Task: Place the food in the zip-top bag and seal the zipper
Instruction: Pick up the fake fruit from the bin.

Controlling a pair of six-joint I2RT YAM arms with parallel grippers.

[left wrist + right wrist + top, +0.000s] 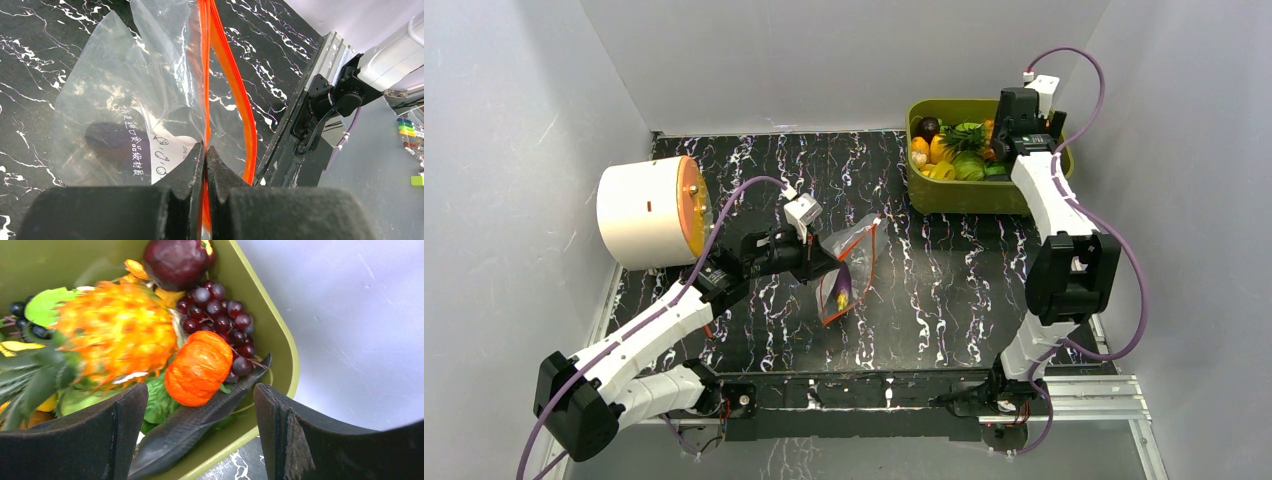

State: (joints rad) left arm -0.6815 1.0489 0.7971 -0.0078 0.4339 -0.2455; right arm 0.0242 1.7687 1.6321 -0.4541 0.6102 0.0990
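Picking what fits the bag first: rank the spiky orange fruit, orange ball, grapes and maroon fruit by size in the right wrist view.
1. Spiky orange fruit
2. Grapes and orange ball, too alike to rank
3. Maroon fruit, cropped at the top, so unsure

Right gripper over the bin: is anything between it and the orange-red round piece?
Nothing covers the orange-red round piece; the open right gripper hangs right over it in the green bin. A long, thick dark vegetable lies against its near side and grapes press its far side, so either might get pinched too.
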